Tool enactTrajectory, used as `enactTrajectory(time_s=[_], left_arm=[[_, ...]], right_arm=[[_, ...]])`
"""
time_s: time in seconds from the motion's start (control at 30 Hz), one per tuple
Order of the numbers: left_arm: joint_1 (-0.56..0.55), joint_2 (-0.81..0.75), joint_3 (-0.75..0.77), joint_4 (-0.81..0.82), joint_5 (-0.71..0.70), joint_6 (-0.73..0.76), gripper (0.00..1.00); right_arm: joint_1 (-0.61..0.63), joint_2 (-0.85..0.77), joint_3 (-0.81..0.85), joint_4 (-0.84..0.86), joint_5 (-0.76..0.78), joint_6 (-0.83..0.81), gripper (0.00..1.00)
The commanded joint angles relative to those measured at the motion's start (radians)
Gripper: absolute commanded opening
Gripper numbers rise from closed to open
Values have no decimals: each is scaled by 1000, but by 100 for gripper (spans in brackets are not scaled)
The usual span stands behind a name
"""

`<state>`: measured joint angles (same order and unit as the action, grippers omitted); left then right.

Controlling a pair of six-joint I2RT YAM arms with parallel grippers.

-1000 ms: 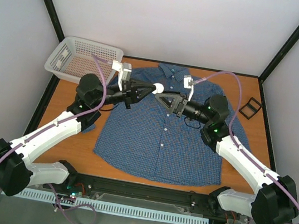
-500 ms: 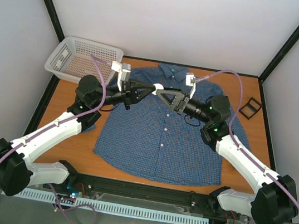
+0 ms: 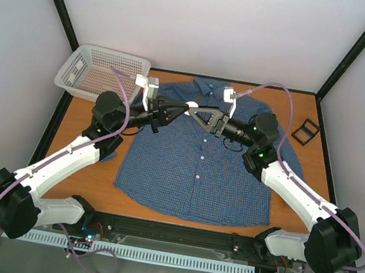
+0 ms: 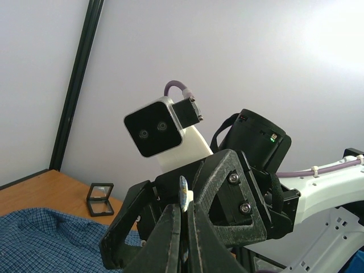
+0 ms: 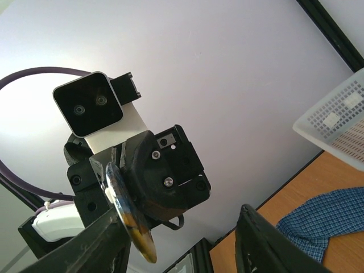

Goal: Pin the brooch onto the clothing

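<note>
The clothing (image 3: pixel 197 173), a blue checked shirt with white buttons, lies flat on the table. Above its collar area the two grippers meet tip to tip. My left gripper (image 3: pixel 187 107) is shut on the brooch (image 3: pixel 192 104), a small round disc. In the left wrist view the brooch (image 4: pixel 183 193) shows edge-on, pinched between the fingertips of my left gripper (image 4: pixel 183 209). In the right wrist view the brooch (image 5: pixel 129 220) looks golden-brown with a bluish sheen. It hangs close to one finger of my open right gripper (image 5: pixel 182 242), whose other finger (image 5: pixel 267 244) stands well apart.
A white mesh basket (image 3: pixel 102 73) stands at the back left of the table. A small black hinged box (image 3: pixel 305 131) lies open at the right, beside the shirt's sleeve. Dark frame posts rise at the rear corners.
My right gripper has stayed almost in place, and its fingers are still beside the brooch. Its jaws have narrowed somewhat. The left arm has stayed in place.
</note>
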<state>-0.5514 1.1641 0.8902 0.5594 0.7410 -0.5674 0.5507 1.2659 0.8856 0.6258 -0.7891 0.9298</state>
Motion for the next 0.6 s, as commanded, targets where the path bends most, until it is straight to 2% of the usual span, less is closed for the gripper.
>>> enactTrajectory(time_s=[0.0,0.1,0.13,0.2,0.27,0.33,0.47,0.57], left_arm=[[-16,-26,3,61,69,16,1],[-16,-41,-7,21,6,41,1],[-16,-50,-10,-11,-29,55,1],[-16,-65,-15,-61,-108,93,1],[-15,-73,-19,-104,-181,128,1],[-15,-73,-26,-118,-226,156,1],[-15,-67,-28,-149,-331,213,1],[-15,-59,-38,-149,-411,296,1]], right_arm=[[3,39,31,-23,-8,-8,52],[2,-9,9,-1,-85,-87,66],[0,-44,5,-65,-91,-150,71],[0,-116,13,-332,-68,-315,80],[-14,-180,32,-559,-21,-493,83],[-50,-214,40,-697,31,-584,85],[-120,-220,57,-754,77,-608,85],[-123,-145,127,-804,182,-688,86]])
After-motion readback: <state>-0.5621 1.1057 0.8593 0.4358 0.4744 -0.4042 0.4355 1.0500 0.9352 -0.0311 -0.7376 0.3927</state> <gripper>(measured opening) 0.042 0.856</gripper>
